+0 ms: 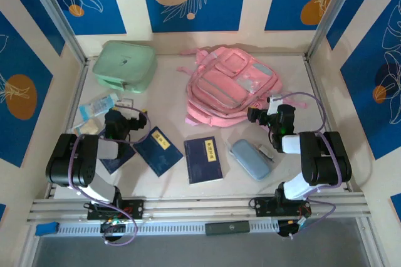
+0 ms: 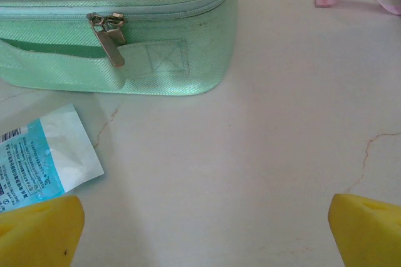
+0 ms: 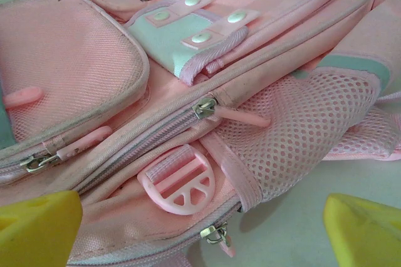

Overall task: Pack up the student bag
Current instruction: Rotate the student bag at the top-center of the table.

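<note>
Packing not yet begun: left gripper [image 2: 200, 229] and right gripper [image 3: 200, 229] both gape wide and empty, the right at the bag's [image 1: 229, 85] five o'clock corner, where a zip pull [image 3: 241, 115] likely needs pinching next.

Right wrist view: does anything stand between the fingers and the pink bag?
Nothing visible does. The open right fingers point straight at the bag, which lies directly ahead of them, with its buckle nearest. The zips on this side look shut.
</note>
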{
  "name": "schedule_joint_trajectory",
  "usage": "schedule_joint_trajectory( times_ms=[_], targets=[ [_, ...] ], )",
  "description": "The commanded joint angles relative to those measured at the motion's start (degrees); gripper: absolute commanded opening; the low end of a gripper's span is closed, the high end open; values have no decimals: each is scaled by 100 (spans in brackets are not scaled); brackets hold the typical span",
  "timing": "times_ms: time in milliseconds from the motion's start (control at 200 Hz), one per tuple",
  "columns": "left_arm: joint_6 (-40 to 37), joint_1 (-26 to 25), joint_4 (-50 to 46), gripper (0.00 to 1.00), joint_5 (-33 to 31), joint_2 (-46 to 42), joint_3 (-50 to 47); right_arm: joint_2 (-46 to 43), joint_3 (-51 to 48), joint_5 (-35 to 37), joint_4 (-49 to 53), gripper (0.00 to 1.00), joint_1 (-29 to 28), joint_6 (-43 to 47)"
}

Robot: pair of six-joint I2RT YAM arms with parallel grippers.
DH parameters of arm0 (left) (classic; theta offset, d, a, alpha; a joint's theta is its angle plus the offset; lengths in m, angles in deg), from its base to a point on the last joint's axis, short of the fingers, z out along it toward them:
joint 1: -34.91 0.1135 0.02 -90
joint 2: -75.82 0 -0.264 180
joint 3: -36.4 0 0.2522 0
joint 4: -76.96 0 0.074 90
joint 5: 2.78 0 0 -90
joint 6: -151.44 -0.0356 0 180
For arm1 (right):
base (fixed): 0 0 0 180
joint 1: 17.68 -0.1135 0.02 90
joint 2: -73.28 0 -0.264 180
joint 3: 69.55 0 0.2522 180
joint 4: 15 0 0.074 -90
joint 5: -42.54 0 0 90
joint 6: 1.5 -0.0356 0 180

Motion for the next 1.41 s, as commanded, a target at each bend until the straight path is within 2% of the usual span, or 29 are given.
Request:
schedule_joint_trajectory(
  times_ms=[0, 480, 1401],
  targets=[
    [35, 21, 51, 100, 111, 22, 80, -45, 90, -107, -123, 99, 15, 90],
    [-38, 21, 139, 99, 321, 13, 32, -45, 88, -104, -133, 99, 18, 90],
    [-1, 22, 87, 100, 226, 6, 66, -53, 86, -147, -145, 99, 40, 73]
  ],
)
